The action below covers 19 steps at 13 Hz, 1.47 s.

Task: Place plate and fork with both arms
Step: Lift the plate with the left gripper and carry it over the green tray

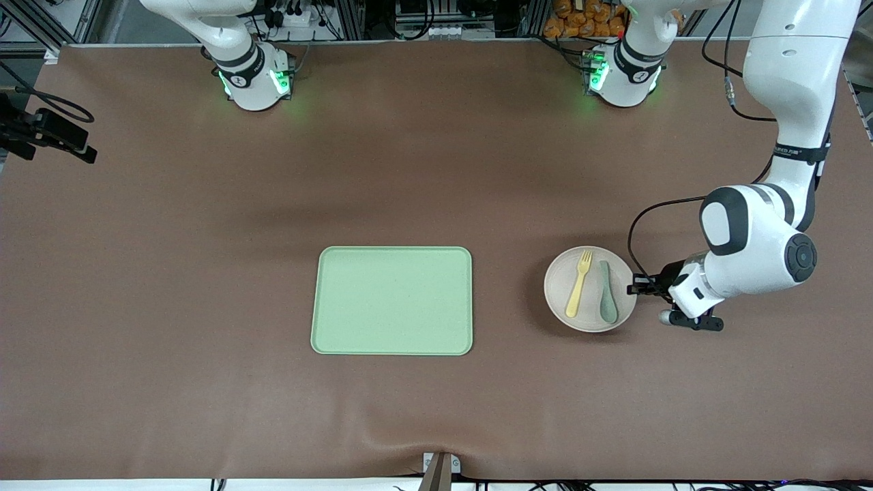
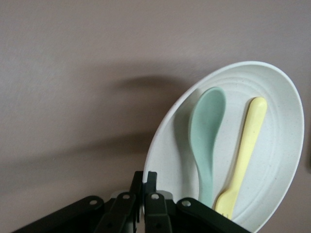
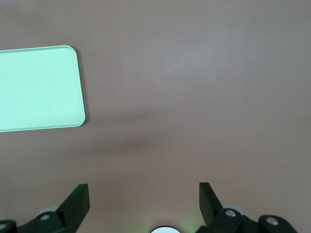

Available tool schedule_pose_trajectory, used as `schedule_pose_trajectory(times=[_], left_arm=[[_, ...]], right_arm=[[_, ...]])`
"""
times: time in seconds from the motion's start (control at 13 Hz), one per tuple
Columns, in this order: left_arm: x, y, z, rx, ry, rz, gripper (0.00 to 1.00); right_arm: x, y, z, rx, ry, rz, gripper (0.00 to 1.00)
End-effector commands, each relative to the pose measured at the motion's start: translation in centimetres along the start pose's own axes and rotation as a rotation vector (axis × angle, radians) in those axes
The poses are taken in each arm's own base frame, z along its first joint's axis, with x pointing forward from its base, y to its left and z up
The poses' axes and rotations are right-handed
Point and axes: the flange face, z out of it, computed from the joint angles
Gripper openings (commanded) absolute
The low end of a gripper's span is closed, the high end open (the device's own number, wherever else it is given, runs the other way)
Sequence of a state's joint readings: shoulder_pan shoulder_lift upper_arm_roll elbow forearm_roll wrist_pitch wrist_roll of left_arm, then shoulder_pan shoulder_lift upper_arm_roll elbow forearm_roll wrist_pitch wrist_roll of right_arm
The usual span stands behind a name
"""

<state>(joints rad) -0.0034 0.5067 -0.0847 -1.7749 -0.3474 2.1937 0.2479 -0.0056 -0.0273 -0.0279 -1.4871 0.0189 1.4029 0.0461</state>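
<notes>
The right hand [image 3: 143, 206] waits spread wide and empty over bare counter [image 1: 170, 273], above the tray [image 1: 392, 301] toward the right arm's end. The plate [image 1: 560, 300] hangs above the counter beside the tray, toward the left arm's end, with the fork [image 1: 579, 284] and spoon [image 1: 607, 293] on it. The left hand [image 1: 640, 285] pinches the plate's rim, fingers [image 2: 146, 194] shut on it. Best to keep it level and carry it slowly over the tray, or the cutlery may slide off

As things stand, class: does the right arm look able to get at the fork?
Probably not yet. The right claw waits open over bare table, while the fork lies on the plate, whose rim the left claw grips.
</notes>
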Motion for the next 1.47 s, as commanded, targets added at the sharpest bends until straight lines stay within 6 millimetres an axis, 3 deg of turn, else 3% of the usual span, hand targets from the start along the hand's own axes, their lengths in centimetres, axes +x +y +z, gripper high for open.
schedule_pose_trajectory(times=[0.0, 0.23, 0.46, 1.0, 1.39], left_arm=[[1.5, 2.5, -0.7, -0.026, 0.004, -0.001, 0.00], [2.6, 5.5, -1.5, -0.035, -0.004, -0.041, 0.00], [3.4, 9.4, -1.0, -0.039, -0.015, -0.084, 0.00], [5.1, 20.0, 3.6, -0.046, -0.023, -0.182, 0.00], [5.3, 25.1, 7.8, -0.107, 0.028, -0.244, 0.00]], right_arm=[[-1.2, -0.1, -0.7, 0.010, -0.005, -0.019, 1.00], [-1.2, 0.3, -0.6, 0.010, -0.015, -0.013, 1.00], [-1.1, 0.4, -0.6, 0.011, -0.012, -0.010, 1.00], [-0.5, 0.5, -0.5, 0.013, 0.008, -0.007, 1.00], [-0.5, 0.4, -0.5, 0.013, 0.012, -0.010, 1.00]])
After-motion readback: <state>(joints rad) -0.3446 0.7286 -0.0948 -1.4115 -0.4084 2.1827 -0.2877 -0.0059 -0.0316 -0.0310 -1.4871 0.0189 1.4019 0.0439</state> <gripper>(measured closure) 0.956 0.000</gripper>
